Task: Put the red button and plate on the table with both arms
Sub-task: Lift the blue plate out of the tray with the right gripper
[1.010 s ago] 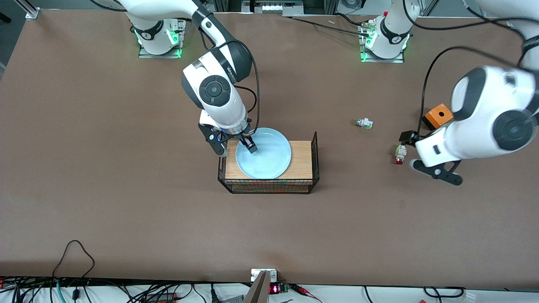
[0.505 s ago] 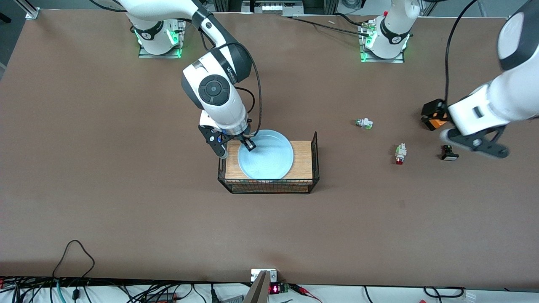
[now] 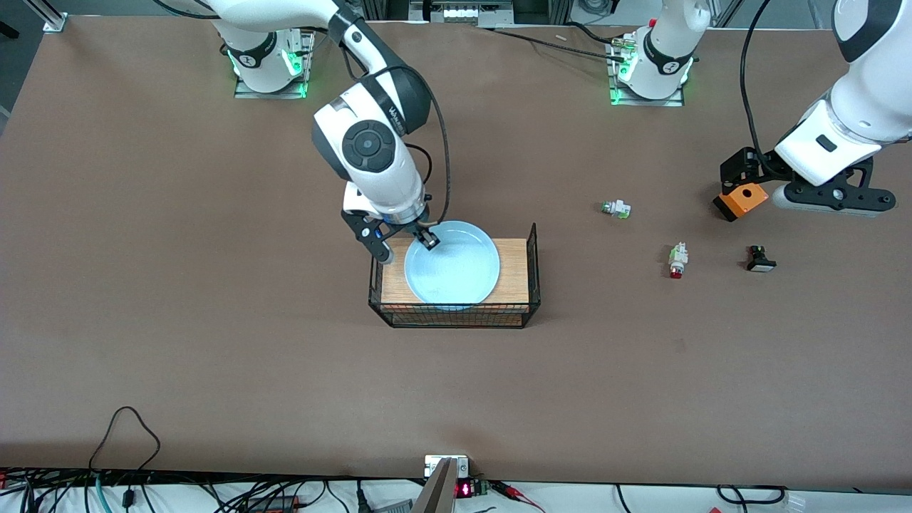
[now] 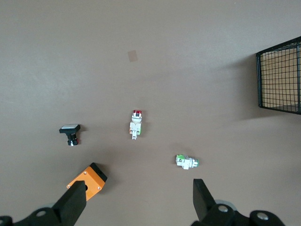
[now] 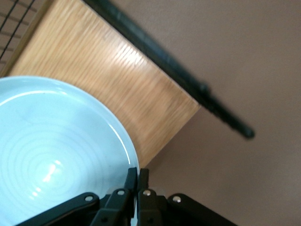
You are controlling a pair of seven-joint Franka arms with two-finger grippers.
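Faintly, "WANDER" marks right arm [image 3: 370, 146].

The right arm is reaching down from its base toward mid-table, its right gripper [image 3: 417, 240] [image 5: 137, 181] pinching closed on the plate's [image 3: 456, 274] rim. The left arm is bending high at its own end of the table, the left gripper [image 3: 809, 192] [image 4: 136, 202] hanging with fingers spread wide, holding nothing.
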